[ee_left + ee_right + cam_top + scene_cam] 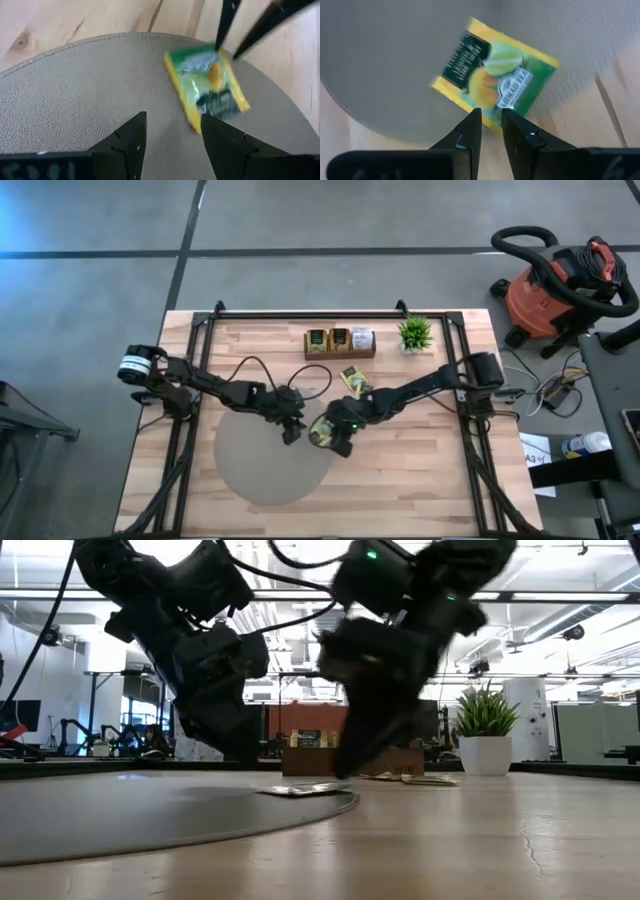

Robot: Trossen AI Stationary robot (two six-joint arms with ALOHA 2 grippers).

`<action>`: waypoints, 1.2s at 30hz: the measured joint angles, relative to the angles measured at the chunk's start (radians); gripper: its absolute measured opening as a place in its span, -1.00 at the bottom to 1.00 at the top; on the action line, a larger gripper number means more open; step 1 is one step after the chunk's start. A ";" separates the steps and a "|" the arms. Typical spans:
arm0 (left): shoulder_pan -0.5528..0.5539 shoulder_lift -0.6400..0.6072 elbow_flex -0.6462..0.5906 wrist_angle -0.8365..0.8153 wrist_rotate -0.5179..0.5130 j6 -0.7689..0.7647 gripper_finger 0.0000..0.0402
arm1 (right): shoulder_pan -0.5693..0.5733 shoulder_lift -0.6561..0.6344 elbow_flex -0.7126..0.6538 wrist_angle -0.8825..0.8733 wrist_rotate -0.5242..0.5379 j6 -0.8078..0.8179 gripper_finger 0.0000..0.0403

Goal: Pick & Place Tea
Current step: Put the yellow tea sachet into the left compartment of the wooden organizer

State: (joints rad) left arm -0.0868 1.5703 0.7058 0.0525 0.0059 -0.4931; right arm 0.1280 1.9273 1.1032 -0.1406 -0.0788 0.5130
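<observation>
Right end effector (491,131) over tea sachet (492,75), mat (255,465)

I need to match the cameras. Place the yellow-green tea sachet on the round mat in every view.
High view: tea sachet at the mat's right edge, under the right end effector.
Low view: lying flat on the mat's rim.
Left wrist view: past the fingers.
Right wrist view: centre.
Shared landmark: the grey round mat.

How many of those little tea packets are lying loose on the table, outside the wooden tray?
3: one tea sachet on the round grey mat under the right gripper; two more sachets beside the tray. Arms may hide more.
</observation>
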 joint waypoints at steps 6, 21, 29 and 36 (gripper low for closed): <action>-0.001 0.000 -0.006 -0.005 0.022 -0.028 -0.09 | -0.020 0.110 0.126 -0.022 -0.097 -0.042 -0.65; -0.042 0.000 -0.007 -0.072 0.161 -0.254 -0.09 | -0.035 0.134 0.138 -0.013 -0.128 -0.018 -0.68; -0.049 0.032 -0.007 -0.023 0.106 -0.364 -0.09 | -0.034 0.136 0.136 0.011 -0.104 -0.015 -0.71; -0.049 0.074 -0.006 0.062 0.090 -0.409 -0.09 | -0.034 0.136 0.135 0.016 -0.105 0.007 -0.71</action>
State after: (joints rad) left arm -0.1356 1.6440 0.6994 0.1146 0.0959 -0.9020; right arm 0.0937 2.0636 1.2385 -0.1249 -0.1833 0.5198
